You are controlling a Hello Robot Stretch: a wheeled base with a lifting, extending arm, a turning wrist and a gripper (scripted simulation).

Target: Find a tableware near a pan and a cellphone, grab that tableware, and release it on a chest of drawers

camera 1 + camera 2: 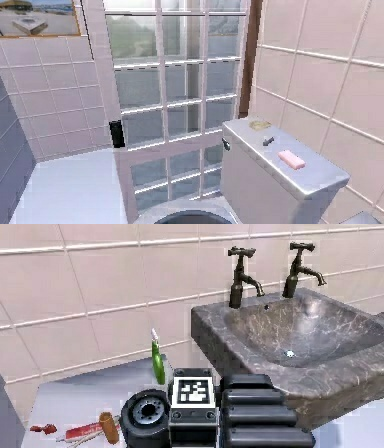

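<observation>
**End effector low by the bathroom sink**

The end effector (143, 417) sits below a stone sink (300, 339), with a green bottle (157, 359) behind it. Small red and brown things (85, 431) lie close by. I cannot tell whether any is tableware or is held.

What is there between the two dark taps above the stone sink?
Nothing: in the arm side view the stretch between its left tap and its right tap is bare, just pale wall tile above the sink.
</observation>
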